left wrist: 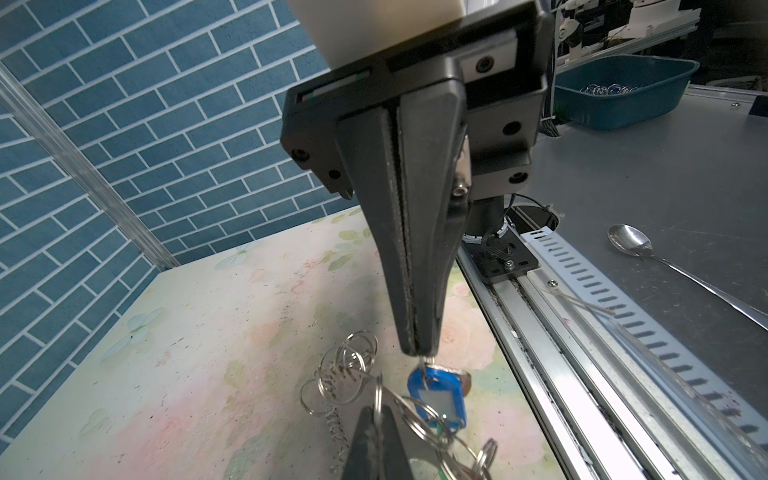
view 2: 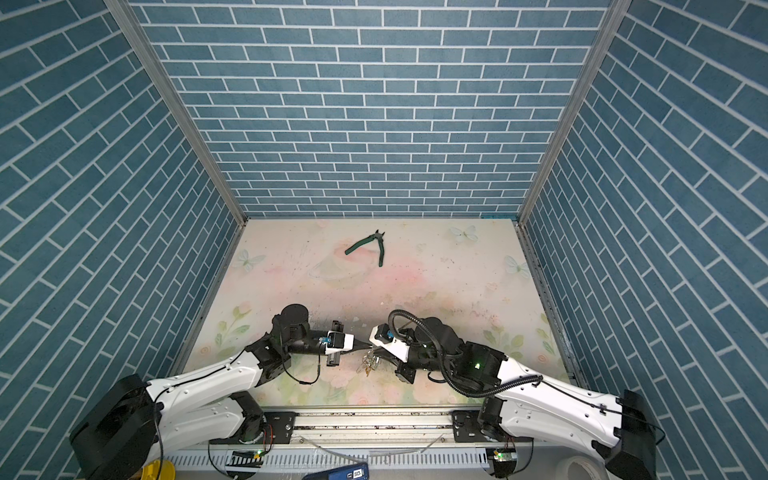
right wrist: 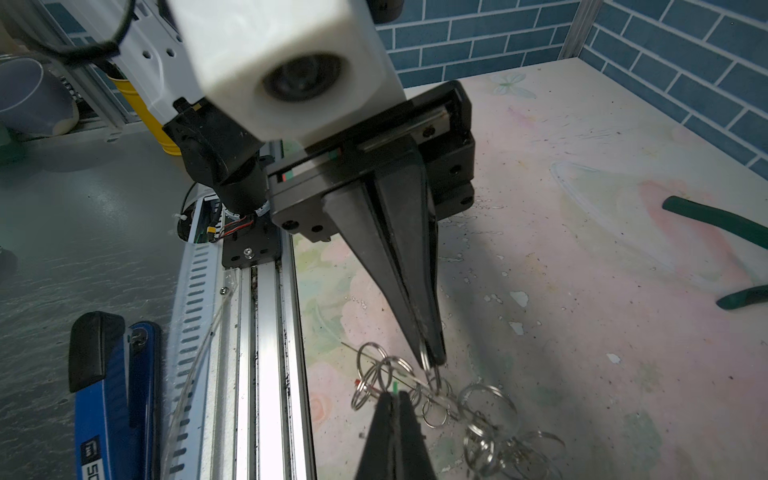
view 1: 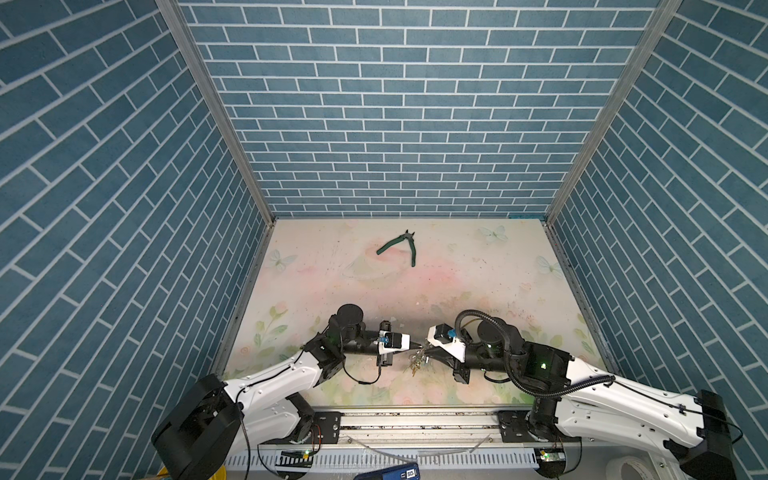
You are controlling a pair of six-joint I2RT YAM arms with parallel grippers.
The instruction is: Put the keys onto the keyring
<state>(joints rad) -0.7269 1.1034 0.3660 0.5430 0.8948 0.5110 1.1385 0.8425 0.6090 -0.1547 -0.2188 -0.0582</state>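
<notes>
Hanging above the pale flowered table (view 1: 457, 282) near its front, the silvery key with oblong blue plastic tag (left wrist: 436, 401) is pinched by the right gripper (left wrist: 415, 352); the left gripper (right wrist: 432, 359) clamps the keyring of silvery metal rings (right wrist: 486, 401).

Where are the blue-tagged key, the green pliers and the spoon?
blue-tagged key (left wrist: 437, 400): left wrist view, on the tag's white label window.
green pliers (view 1: 388, 246): in a top view, on one handle.
spoon (left wrist: 629, 240): left wrist view, on its bowl.
</notes>
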